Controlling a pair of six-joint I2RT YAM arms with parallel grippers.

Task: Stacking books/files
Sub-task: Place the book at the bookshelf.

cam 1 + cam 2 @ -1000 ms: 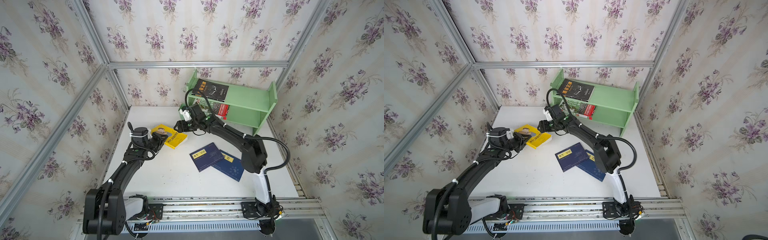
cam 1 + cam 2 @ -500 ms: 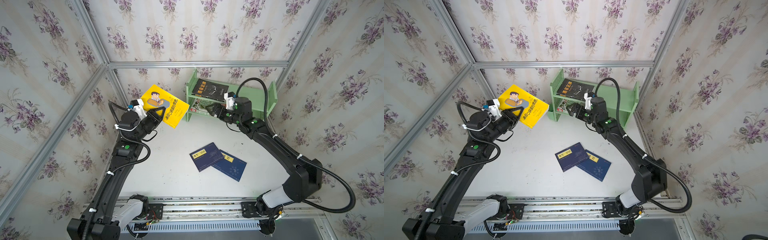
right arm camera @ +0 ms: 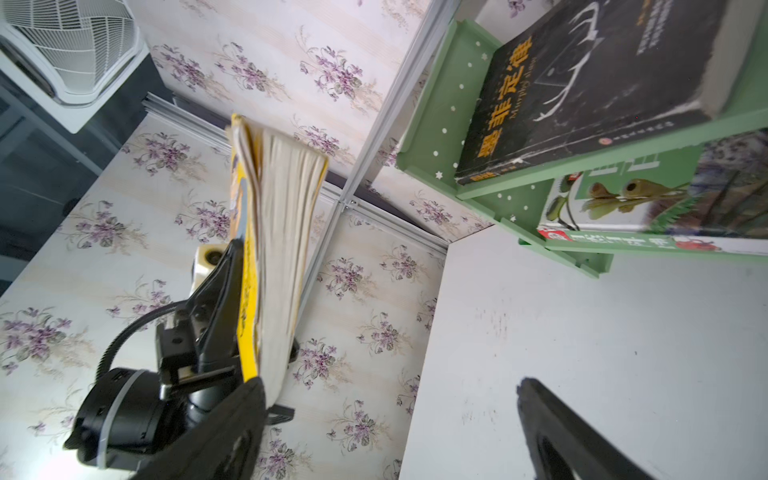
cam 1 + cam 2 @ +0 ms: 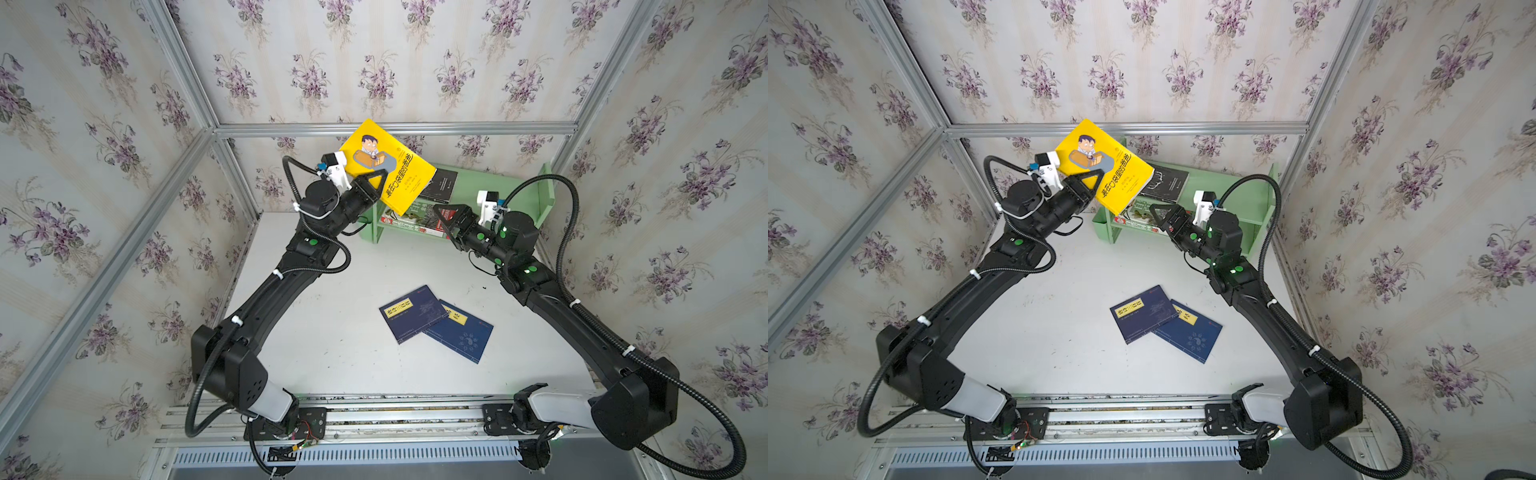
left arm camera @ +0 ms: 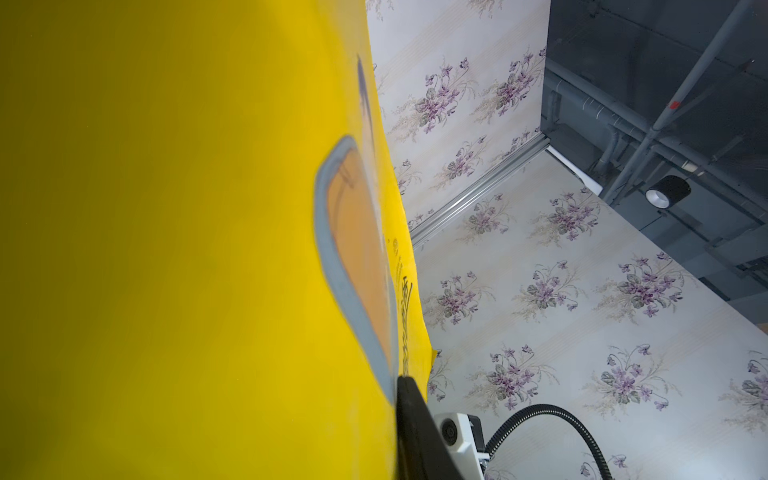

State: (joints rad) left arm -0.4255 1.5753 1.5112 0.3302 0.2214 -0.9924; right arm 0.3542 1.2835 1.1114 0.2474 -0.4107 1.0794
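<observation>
Yellow cartoon book (image 4: 386, 166) up in the air at the far side, well above the white table (image 4: 332, 332), tilted, cover with the cartoon man showing in both top views. Pinched tight at its near left edge by the left gripper (image 4: 380, 180), one black finger lying flat on the cover. Fills most of the left wrist view with blurry yellow. Shows edge-on in the right wrist view, pale pages fanned out a little, black fingers (image 3: 216, 299) clamped on both sides. Hangs by the left end of the pale green shelf (image 4: 473, 178), higher than its top board, not touching it. Shelf at the far side of the table, close to the flowery wall (image 4: 415, 75). Flat on the top board, a black book (image 4: 442, 185) with gold letters, about its left half hidden behind the yellow cartoon book in the top views. Green plant book (image 4: 415, 212) flat on the lower board, right under the black book. High up in front of the shelf, the right gripper (image 4: 442, 222), touching nothing as far as can be told. Jaws spread wide apart, nothing between them. Two navy books with yellow labels flat on the table, nearer than the shelf and a little to the right. Partly on top of the right navy book (image 4: 461, 336), the left navy book (image 4: 409, 313), both slanted. Well apart from both grippers.
</observation>
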